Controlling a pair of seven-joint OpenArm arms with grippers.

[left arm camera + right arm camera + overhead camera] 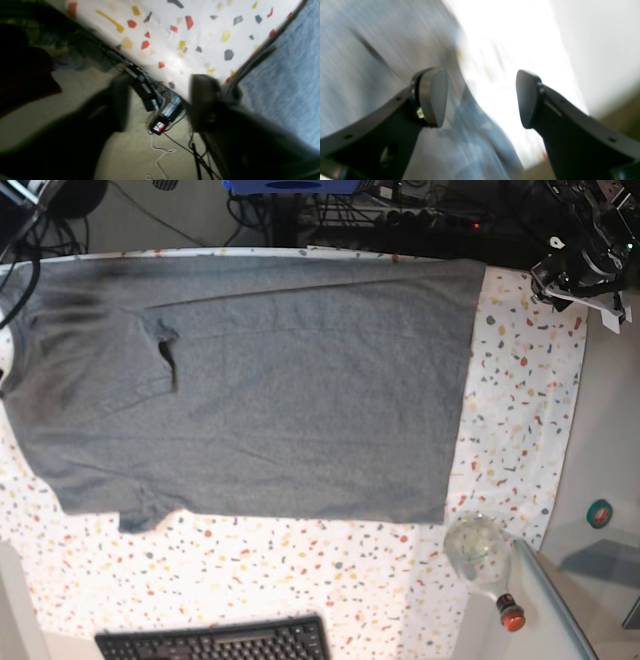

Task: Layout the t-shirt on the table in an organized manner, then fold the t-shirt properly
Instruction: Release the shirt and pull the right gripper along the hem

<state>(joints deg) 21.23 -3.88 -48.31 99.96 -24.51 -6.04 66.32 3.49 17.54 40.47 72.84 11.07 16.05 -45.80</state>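
The heather-grey t-shirt (260,390) lies spread flat across the speckled table (520,410), neckline towards the left and hem on the right. In the left wrist view my left gripper (160,105) is open and holds nothing. It hangs past the table edge (175,50), with the t-shirt (287,75) to its right. The left arm (585,260) shows at the base view's top right corner. My right gripper (480,98) is open too, over the t-shirt's edge (370,50) and the bright table (507,50); that view is blurred.
A black keyboard (215,642) sits at the front edge. A clear glass bottle with a red cap (485,558) lies at the front right, next to a clear panel (560,610). Cables and power bricks (155,105) lie on the floor beyond the table edge.
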